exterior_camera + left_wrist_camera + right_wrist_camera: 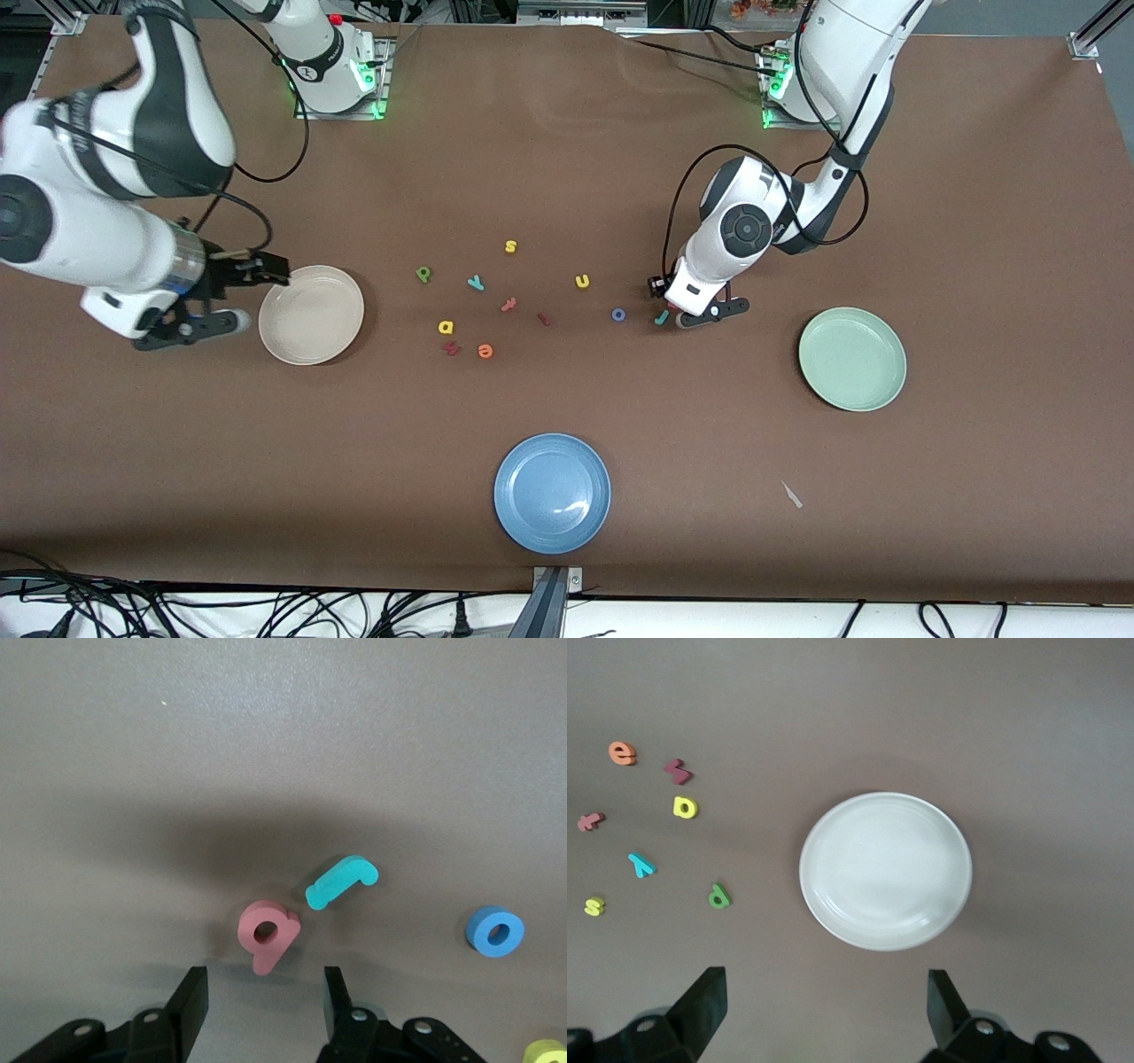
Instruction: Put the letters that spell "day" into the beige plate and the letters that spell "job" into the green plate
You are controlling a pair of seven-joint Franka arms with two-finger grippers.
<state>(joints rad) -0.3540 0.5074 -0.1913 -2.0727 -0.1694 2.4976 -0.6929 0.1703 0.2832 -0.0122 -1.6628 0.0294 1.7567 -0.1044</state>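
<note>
Left end effector sat low over the tabletop at the pinkish-red b. Its fingers stood apart, one either side of the b, not touching it, nothing pinched. Teal j lay just beside the b, blue o a bit further toward the right arm's end. In the front view the j and o showed, b hidden under the left arm's wrist.

Green plate sat empty toward the left arm's end, well apart from the letters.

Right end effector hovered over the tabletop by the beige plate, fingers spread wide, holding nothing; right arm was moving. Beige plate empty, at the right arm's end.

Green d, teal y and yellow a lay loose on the tabletop between the beige plate and the o, a nearer the front camera than d and y. Among them: yellow s, yellow u, orange e, dark red letters.

Blue plate sat empty, nearest the front camera.
</note>
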